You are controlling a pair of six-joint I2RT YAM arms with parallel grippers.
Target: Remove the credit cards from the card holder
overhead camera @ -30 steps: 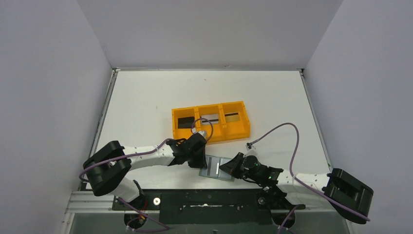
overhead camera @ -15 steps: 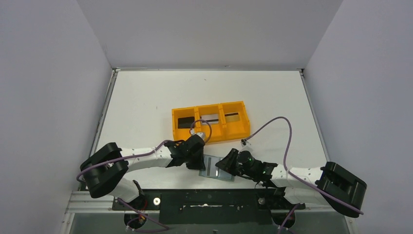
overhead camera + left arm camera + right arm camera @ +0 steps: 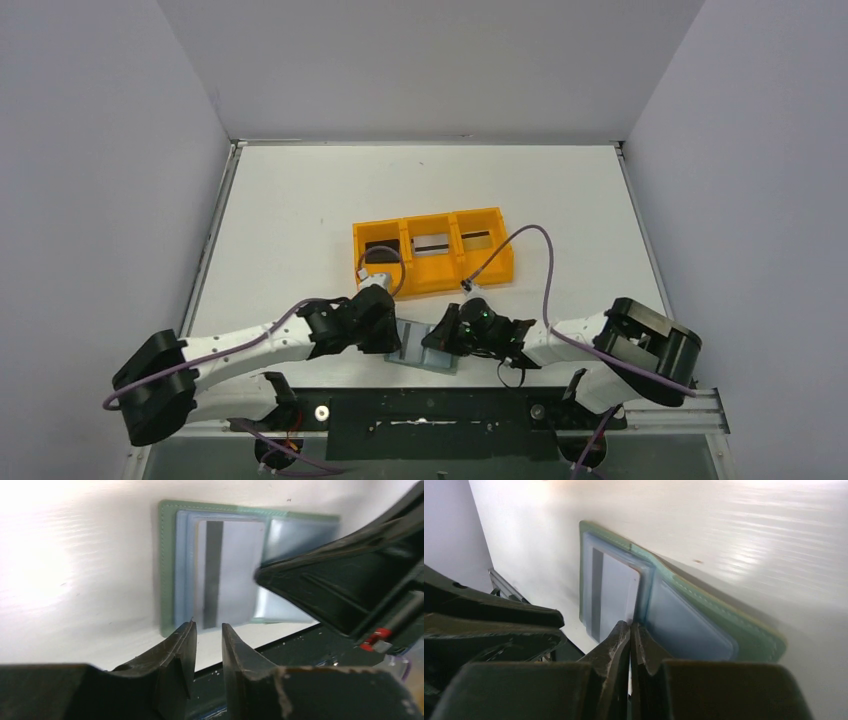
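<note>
The card holder (image 3: 414, 347) lies open on the table by the near edge, between my two grippers. Its rim is grey-green and its inside is pale blue (image 3: 181, 565). A silvery grey credit card (image 3: 235, 575) with a dark stripe lies on its left half, also seen in the right wrist view (image 3: 616, 592). My left gripper (image 3: 207, 627) hovers at the wallet's near edge, jaws a little apart with nothing between them. My right gripper (image 3: 630, 626) is shut, its tips against the card's edge by the fold. In the top view the left gripper (image 3: 392, 338) and right gripper (image 3: 438, 338) flank the wallet.
An orange three-compartment tray (image 3: 432, 272) stands just behind the wallet, with a black card (image 3: 380, 250) in its left compartment and striped cards in the other two. The table's front edge and a black rail (image 3: 280, 645) run right below the wallet. Grey walls enclose the table.
Both arms have shifted left and the wallet slid a little left with them. The right gripper stayed at the wallet. The left jaws, shut before, now stand slightly apart.
</note>
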